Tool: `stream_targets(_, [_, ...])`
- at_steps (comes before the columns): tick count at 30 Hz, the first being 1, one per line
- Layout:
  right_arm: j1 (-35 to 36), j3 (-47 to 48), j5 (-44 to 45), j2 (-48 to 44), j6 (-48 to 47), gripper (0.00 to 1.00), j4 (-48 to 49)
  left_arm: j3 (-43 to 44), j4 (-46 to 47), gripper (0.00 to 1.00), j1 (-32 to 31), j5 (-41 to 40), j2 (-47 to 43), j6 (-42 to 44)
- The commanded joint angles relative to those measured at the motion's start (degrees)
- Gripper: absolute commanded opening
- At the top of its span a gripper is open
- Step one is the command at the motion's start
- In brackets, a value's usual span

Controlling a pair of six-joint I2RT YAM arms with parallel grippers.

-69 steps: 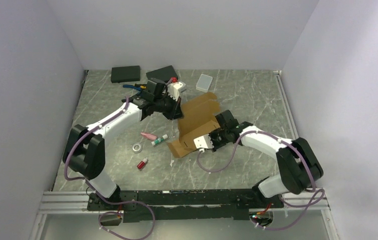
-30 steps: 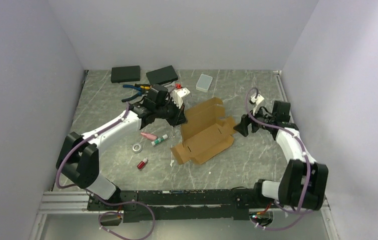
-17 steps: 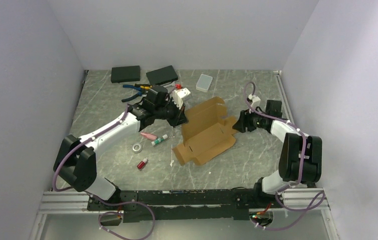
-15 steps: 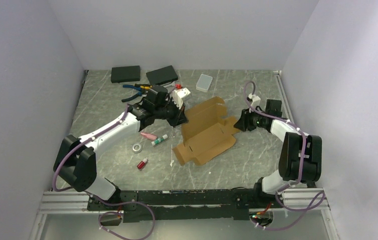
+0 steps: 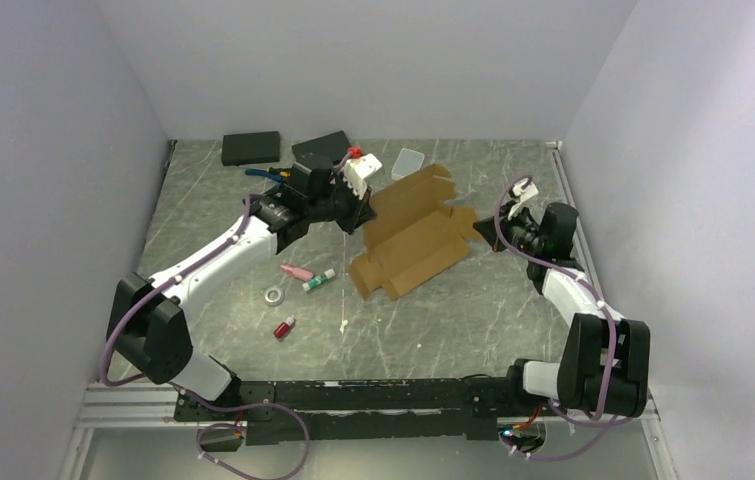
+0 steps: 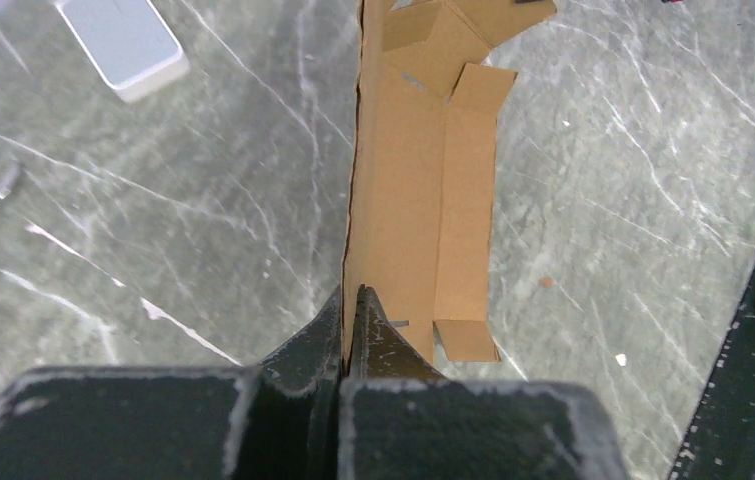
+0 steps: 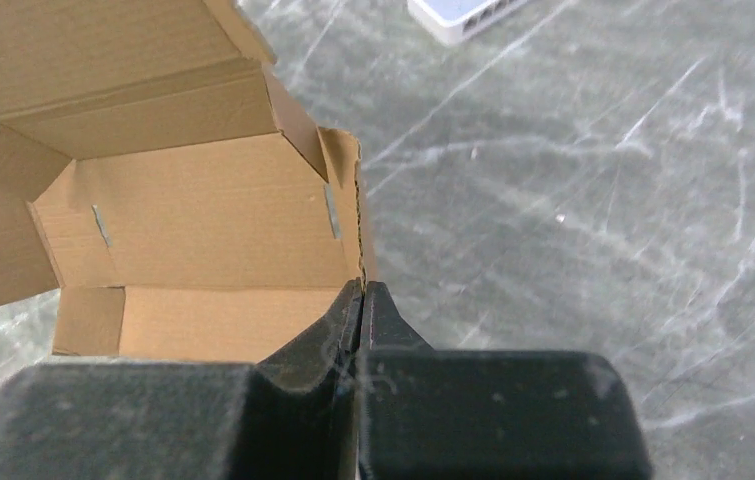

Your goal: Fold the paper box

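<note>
The grey marbled table point(image 5: 453, 320) carries everything. The left arm point(image 5: 213, 265) reaches from its base toward the far middle. The right arm point(image 5: 563, 290) bends up along the right side and points inward.

The paper box point(image 5: 408, 235) lies between the two arms, a little beyond the middle of the table. It is an open brown cardboard sheet with its flaps partly raised, not closed into a box. Its far corner comes near the white plastic case point(image 5: 409, 163). I cannot tell whether its underside rests on the table.

The left gripper point(image 5: 361, 215) is pressed together on the sheet's left edge. In the left wrist view its fingertips point(image 6: 338, 312) pinch a panel of the paper box point(image 6: 423, 180) seen edge-on, with the rest of the sheet lying off to the right.

The right gripper point(image 5: 480, 230) is clamped on the opposite side. In the right wrist view the right gripper point(image 7: 363, 295) nips the paper box point(image 7: 203, 220) at a corner of its side wall, and the inside of the box faces the camera.

Two flat black boxes point(image 5: 251, 148) point(image 5: 318, 147) sit at the far left. Blue-handled pliers point(image 5: 263, 175) lie just in front of them. Near the left forearm lie a pink item point(image 5: 296, 271), a green and white tube point(image 5: 319, 281), a ring of tape point(image 5: 273, 295) and a small red bottle point(image 5: 284, 327).
</note>
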Motion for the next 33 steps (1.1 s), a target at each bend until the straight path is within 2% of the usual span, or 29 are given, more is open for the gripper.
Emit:
stream_targets(1, [0.29,-4.15,-0.30,0.13,7.79,0.00,23.12,4.09,-1.42,0.00,-0.68,-2.15,-1.30,5.26])
stream_targets(6, [0.69,-4.63,-0.96,4.23,6.46,0.00,24.22,1.90,-0.73,0.00,-3.14,-4.19,-2.08,10.75])
stream_targets(13, [0.60,-4.26,-2.23,4.59,-1.57,0.00,16.68,-4.56,3.34,0.00,-7.59,-9.47,-3.67,15.02])
stream_targets(19, [0.07,-1.49,-5.98,4.56,-8.52,0.00,5.59,-5.72,3.58,0.00,-10.16,-11.08,-4.13,14.77])
stream_targets(33, [-1.32,-2.91,-13.21,1.66,-18.06,0.00,-7.26,-8.46,5.99,0.00,-12.95,-14.09,-5.78,10.31])
